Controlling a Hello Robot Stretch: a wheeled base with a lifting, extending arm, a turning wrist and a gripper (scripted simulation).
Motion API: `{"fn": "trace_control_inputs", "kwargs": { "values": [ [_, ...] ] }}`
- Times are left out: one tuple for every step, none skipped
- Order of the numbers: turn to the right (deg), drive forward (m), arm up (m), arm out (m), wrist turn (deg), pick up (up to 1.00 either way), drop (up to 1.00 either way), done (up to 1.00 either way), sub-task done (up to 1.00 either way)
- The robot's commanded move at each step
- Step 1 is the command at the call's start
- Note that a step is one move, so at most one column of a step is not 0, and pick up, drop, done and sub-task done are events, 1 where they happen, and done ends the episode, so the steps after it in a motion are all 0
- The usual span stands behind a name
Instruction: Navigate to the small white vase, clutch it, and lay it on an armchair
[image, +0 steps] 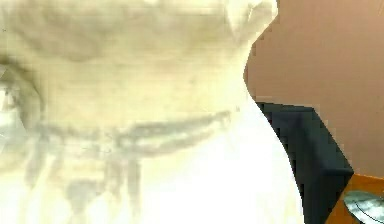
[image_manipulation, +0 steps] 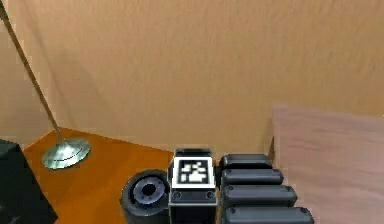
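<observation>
Forward view: a pale cream form sits very close, across the left and middle. It is narrow above and swells below, with a faint grey band across it. It could be the small white vase seen from right up against it, or just as well a bust; I cannot tell which, so the vase's place is no firmer than that. Past it, at the view's right, a dark cabinet stands against a brown-pink wall.

Arm side view: the arm lies short along the bottom edge, dark sections stacked together, with a white marker square at its end. It reads as tucked in for driving, not set for a reach. Left of the marker is the dark round body of the fingers. The tips cannot be made out, so I cannot tell whether they grasp anything or hang released. A floor lamp stands in the corner on orange floor, out of any traffic line. A wood counter is at the view's right.

Judgement: navigation step. The base likely must turn to bring the arm's side toward the pale form. This close, the risk is bumping it.
</observation>
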Motion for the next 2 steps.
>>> {"fn": "trace_control_inputs", "kwargs": {
  "values": [
    [21.0,0.0,0.0,0.0,0.0,0.0,0.0,0.0,0.0],
    [0.0,0.55,0.0,0.0,0.0,0.0,0.0,0.0,0.0]
  ]
}}
